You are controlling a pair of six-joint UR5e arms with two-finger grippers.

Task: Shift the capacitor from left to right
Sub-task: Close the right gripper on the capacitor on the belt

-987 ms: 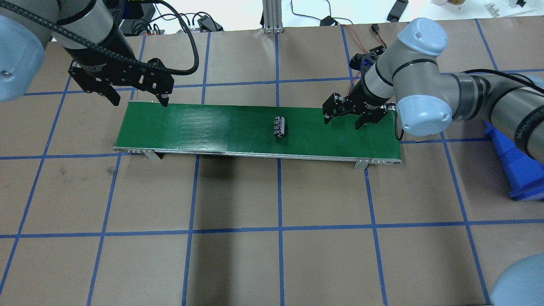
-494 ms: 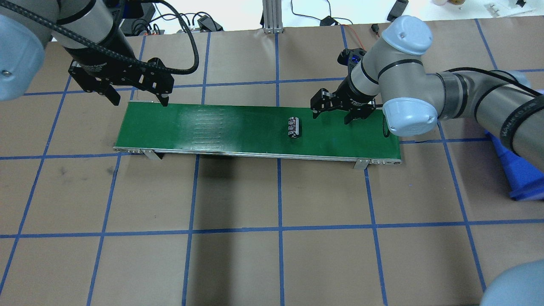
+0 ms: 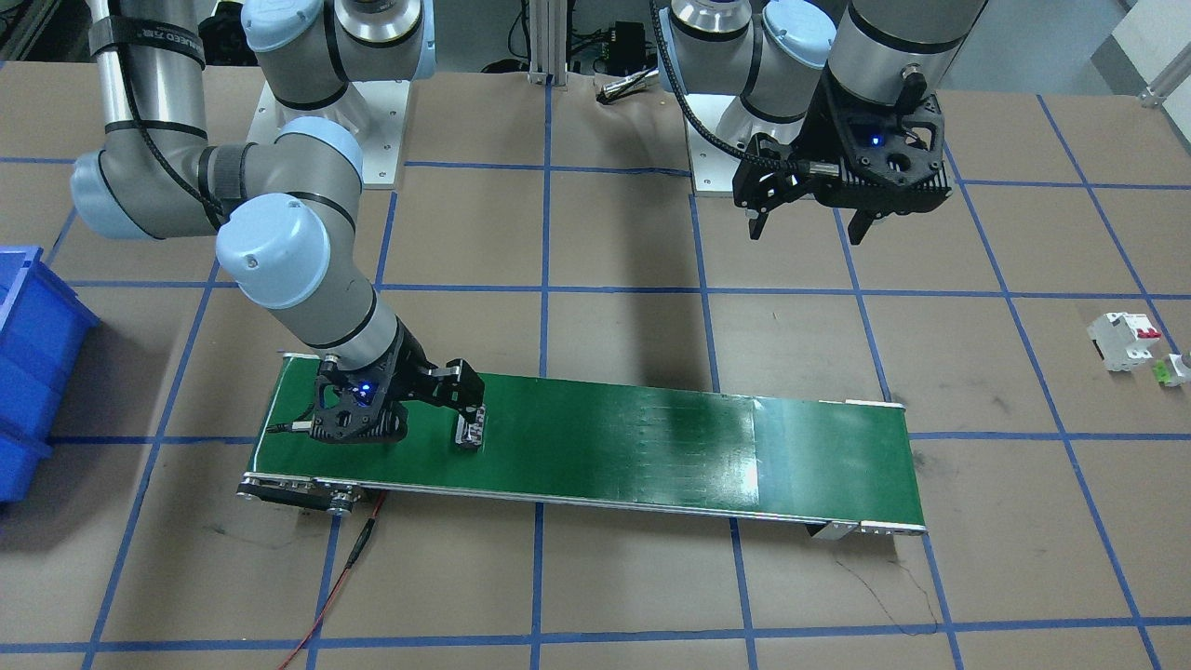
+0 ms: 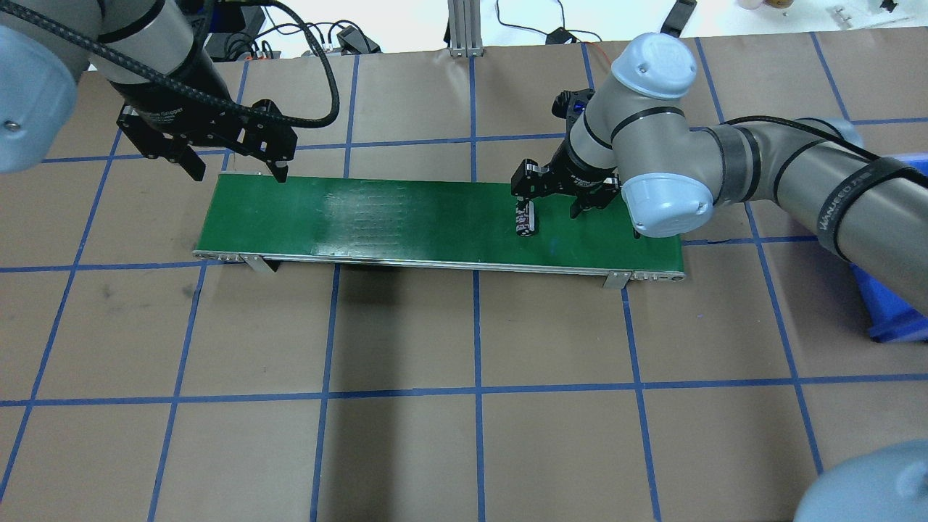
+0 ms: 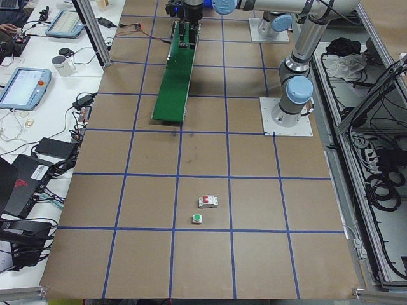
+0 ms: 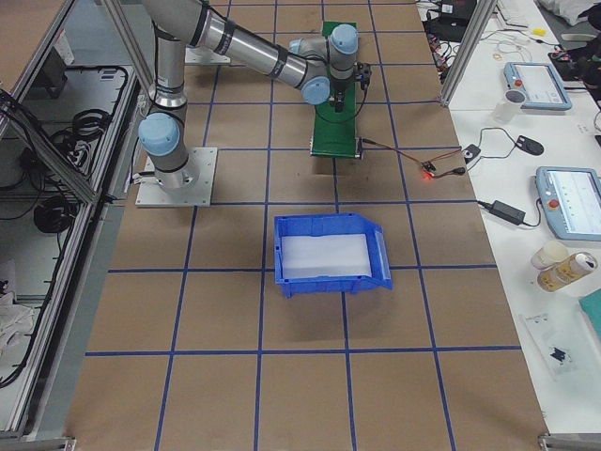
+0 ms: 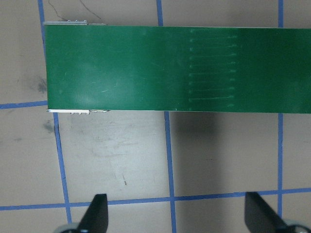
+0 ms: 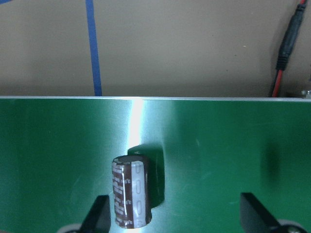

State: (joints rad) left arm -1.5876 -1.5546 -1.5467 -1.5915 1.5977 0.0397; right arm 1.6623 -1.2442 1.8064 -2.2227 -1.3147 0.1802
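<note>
Lying on its side on the green belt, the capacitor sits toward our right end, between the widely spread jaws of the right gripper, close by one finger, ungripped. Our left gripper hangs at the belt's left end, jaws likewise apart, holding nothing.

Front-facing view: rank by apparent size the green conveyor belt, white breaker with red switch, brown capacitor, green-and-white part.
Green conveyor belt
white red-switched breaker
then brown cylindrical capacitor and small green-and-white part, too alike to rank.
</note>
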